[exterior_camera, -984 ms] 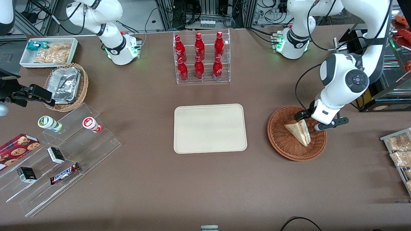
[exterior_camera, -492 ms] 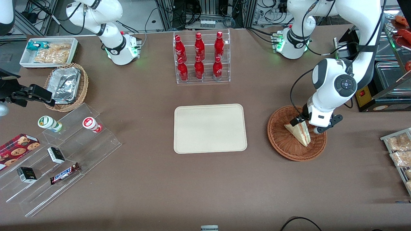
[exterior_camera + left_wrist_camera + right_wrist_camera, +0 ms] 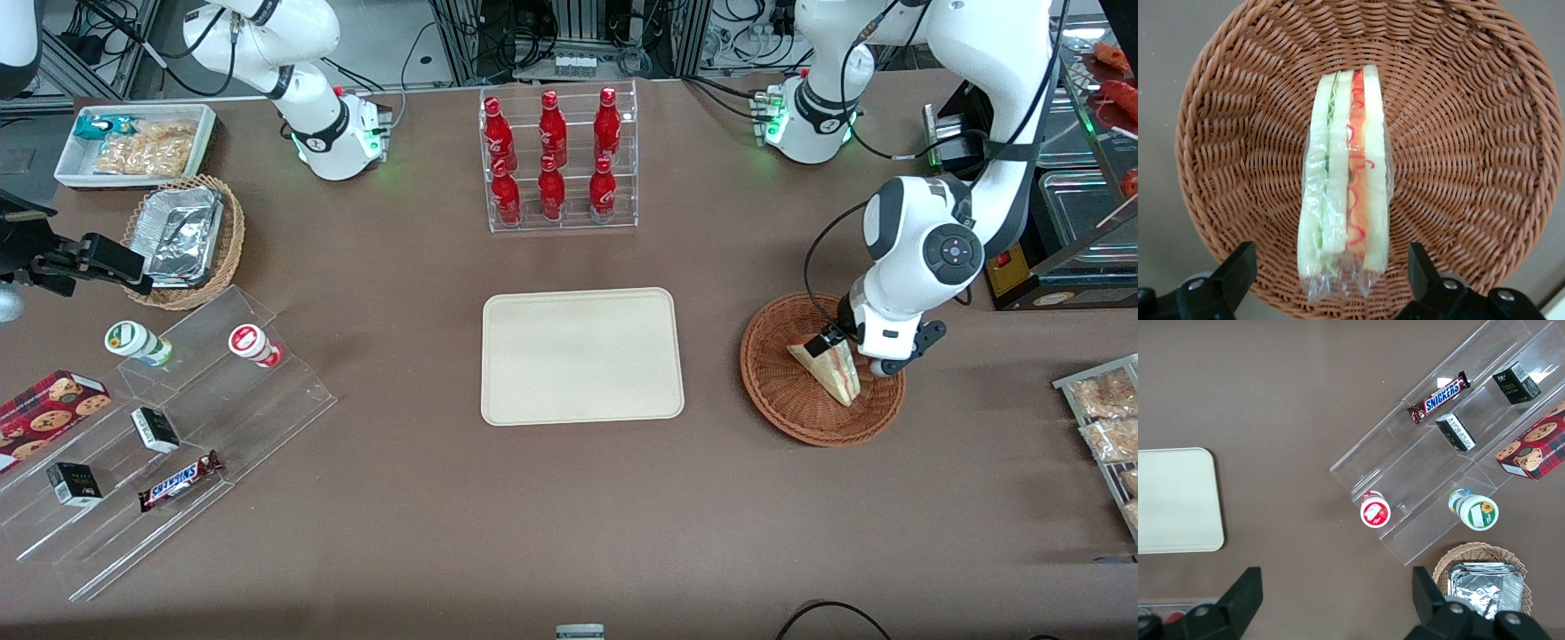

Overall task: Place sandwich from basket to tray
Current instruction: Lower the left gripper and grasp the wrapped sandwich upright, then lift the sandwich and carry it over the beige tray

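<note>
The sandwich [image 3: 829, 369] [image 3: 1343, 187], a plastic-wrapped wedge of pale bread with red and green filling, lies in the reddish-brown wicker basket [image 3: 782, 391] [image 3: 1458, 133] toward the working arm's end of the table. My gripper [image 3: 845, 348] [image 3: 1331, 273] hangs low over the basket at the sandwich's wide end, farther from the front camera than the wedge's tip. It is open, one finger on each side of the wrapper's end, not touching it. The cream tray [image 3: 582, 356] [image 3: 1175, 500] lies bare at the table's middle.
A clear rack of red bottles [image 3: 558, 160] stands farther from the front camera than the tray. Snack packets [image 3: 1107, 409] lie near the basket at the table's edge. A tiered acrylic stand [image 3: 169, 427] with snacks and a tan basket of foil trays [image 3: 182, 236] sit toward the parked arm's end.
My gripper has come down and moved slightly toward the tray, closing in on the sandwich's wide end. The sandwich and basket have not moved.
</note>
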Robot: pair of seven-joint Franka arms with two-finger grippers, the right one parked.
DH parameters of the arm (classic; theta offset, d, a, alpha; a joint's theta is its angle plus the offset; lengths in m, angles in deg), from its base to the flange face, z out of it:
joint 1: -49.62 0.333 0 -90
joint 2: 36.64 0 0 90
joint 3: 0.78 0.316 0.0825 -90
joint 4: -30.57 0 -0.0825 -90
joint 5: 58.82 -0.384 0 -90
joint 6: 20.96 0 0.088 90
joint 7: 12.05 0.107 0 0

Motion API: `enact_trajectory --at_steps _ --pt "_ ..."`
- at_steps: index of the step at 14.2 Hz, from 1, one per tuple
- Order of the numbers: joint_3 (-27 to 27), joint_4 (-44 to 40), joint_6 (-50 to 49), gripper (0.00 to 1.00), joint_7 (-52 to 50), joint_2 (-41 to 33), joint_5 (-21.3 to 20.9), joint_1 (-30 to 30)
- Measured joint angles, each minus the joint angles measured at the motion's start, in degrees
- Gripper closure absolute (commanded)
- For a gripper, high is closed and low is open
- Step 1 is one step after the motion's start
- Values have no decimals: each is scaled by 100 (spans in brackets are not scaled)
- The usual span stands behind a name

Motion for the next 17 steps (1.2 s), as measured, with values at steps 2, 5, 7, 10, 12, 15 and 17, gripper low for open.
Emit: enact_trajectory --at_steps 2,5,7,10,12,15,17 --pt "0 -79 39 17 -72 146 2 7" --pt "3 -121 56 84 -271 266 4 51" --pt "3 -133 58 91 -331 275 4 54" --pt "4 -251 53 92 -425 271 7 55" --pt "3 -425 -178 92 -446 262 7 55" --pt "-22 -1113 -1409 94 -209 252 6 42" --pt "-59 -1634 -2163 94 31 252 4 -61"
